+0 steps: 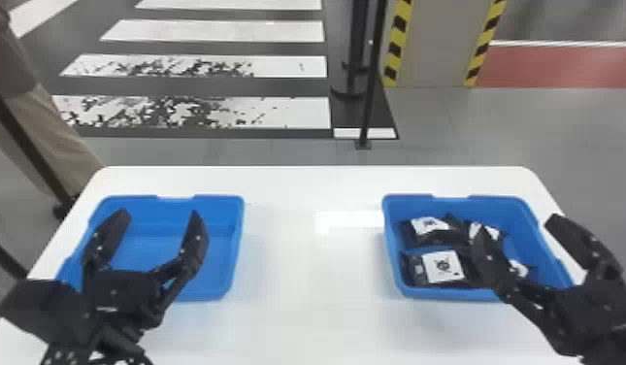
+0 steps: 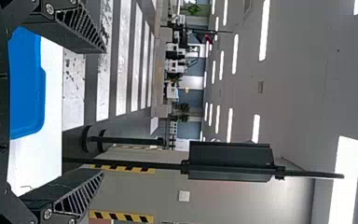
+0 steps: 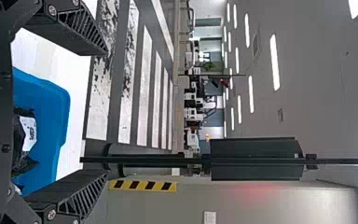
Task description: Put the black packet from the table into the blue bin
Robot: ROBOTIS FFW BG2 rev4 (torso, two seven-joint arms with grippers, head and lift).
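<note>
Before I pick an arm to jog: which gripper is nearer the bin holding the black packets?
Right. In the head view, the right gripper overlaps that bin's right side; the left gripper is well off to the left, at the other blue bin.

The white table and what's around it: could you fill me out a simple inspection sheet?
Surface: white table, standing on a grey floor.
Job's things: black packets with white labels in the right blue bin; left blue bin beside it.
Clutter: nothing seen.
Grippers: left gripper and right gripper open, each over its bin.
Cables: nothing clearly seen.
Surroundings: white floor stripes, black post, pillar with yellow-black edges.
</note>
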